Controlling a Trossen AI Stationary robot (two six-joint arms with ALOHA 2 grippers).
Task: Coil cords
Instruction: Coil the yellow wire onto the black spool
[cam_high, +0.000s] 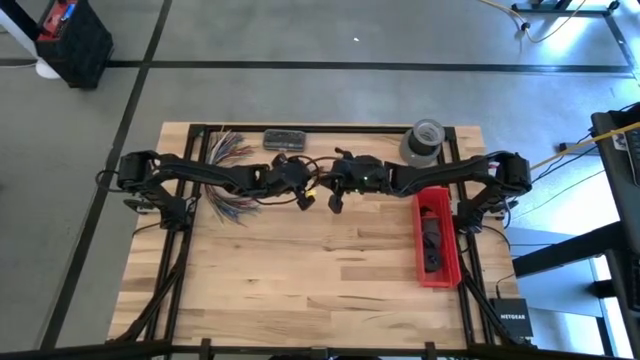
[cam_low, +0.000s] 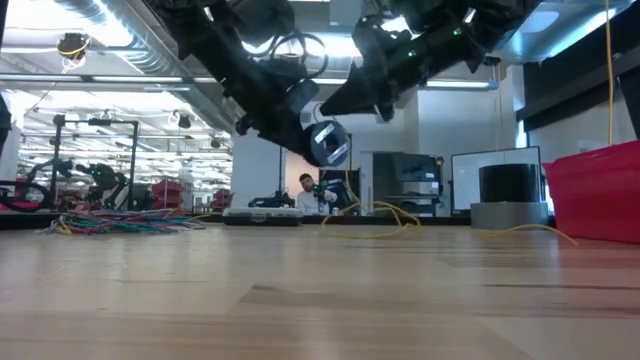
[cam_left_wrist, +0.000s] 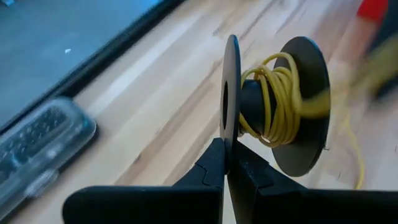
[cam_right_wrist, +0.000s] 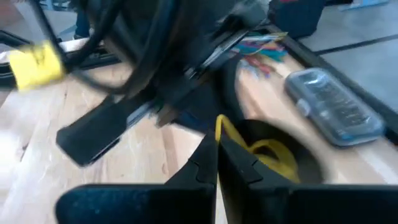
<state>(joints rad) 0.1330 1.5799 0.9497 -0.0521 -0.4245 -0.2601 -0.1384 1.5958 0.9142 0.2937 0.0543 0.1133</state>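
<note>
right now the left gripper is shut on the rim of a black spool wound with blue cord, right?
Not quite. The left gripper is shut on the rim of a black spool, but the cord wound on it is yellow, not blue. The left wrist view shows it.

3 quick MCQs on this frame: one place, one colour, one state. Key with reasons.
1. Where is the red bin?
A. right side of the table
B. left side of the table
C. on the floor

2. What colour is the cord on the spool?
A. blue
B. yellow
C. white

3. What is the left gripper doing?
A. open above the bin
B. shut on nothing
C. shut on the spool's flange

Key:
1. A, the high view shows the bin by the right arm's base.
2. B, the left wrist view shows yellow turns around the black core.
3. C, the left wrist view shows both fingers pinching the thin black disc.
</note>
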